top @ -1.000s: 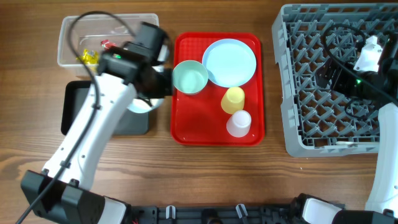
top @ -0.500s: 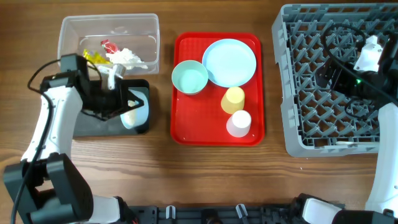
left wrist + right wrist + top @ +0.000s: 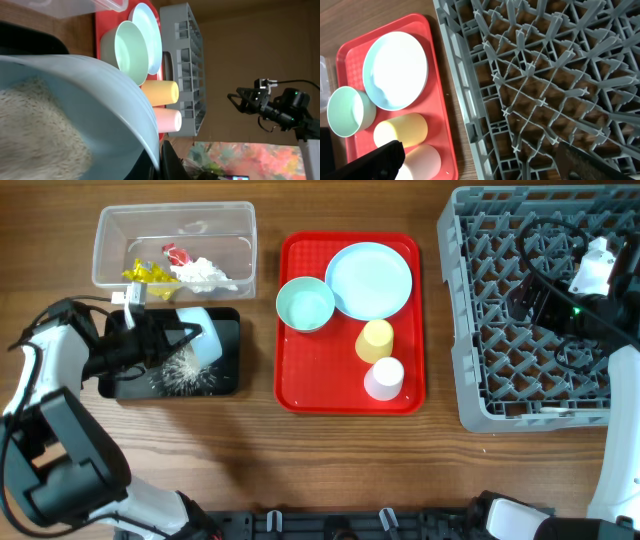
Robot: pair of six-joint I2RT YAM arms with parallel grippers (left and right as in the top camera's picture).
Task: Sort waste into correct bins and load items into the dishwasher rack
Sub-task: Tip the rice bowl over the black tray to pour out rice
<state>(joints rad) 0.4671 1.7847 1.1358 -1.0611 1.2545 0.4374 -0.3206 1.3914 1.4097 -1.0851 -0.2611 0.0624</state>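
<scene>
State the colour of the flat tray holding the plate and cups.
The tray is red, clearest in the overhead view.

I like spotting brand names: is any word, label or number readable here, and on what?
No text can be read anywhere.
Candy wrappers in the clear tub: any print is too small to read.
Rack, red tray and plate: no lettering shows.
</scene>
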